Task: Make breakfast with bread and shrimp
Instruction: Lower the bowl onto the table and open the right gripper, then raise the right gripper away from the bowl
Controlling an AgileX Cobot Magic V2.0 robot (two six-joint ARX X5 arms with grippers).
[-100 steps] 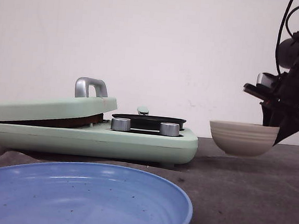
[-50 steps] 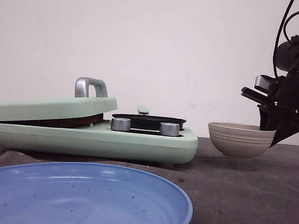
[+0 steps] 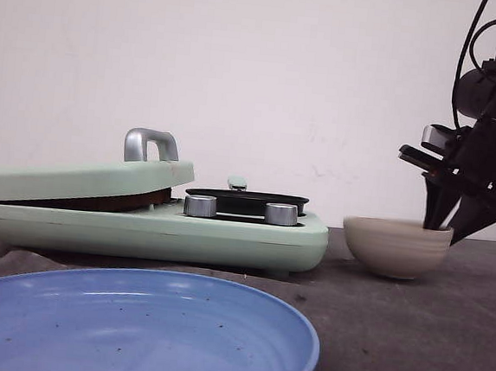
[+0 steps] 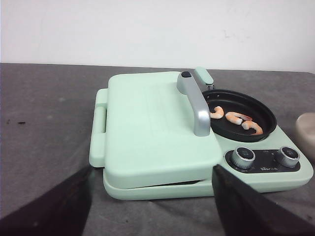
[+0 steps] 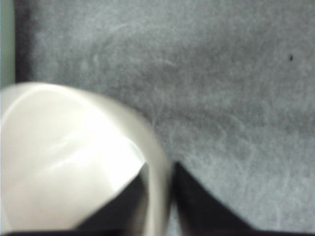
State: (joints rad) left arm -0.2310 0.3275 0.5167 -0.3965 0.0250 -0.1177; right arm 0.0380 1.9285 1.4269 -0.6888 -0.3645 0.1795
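Three pink shrimp (image 4: 236, 118) lie in the black round pan (image 4: 263, 120) of the mint-green breakfast maker (image 4: 152, 128), which also shows in the front view (image 3: 158, 221). Its hinged lid (image 3: 83, 180) is down, and no bread is in view. My right gripper (image 3: 451, 231) straddles the rim of an empty beige bowl (image 3: 394, 249) standing on the table right of the maker. In the right wrist view (image 5: 160, 172) one finger is inside the bowl (image 5: 64, 172) and one outside, slightly apart from the rim. My left gripper (image 4: 150, 196) is wide open and empty, in front of the maker.
A large empty blue plate (image 3: 131, 331) sits at the near edge in the front view. The maker has a grey lid handle (image 4: 197, 105) and two silver knobs (image 4: 243, 156). A dark grey cloth (image 5: 236, 88) covers the table.
The right gripper lowered the bowl from a little above the table onto it. Its fingers have spread slightly at the rim. The left side has not visibly moved.
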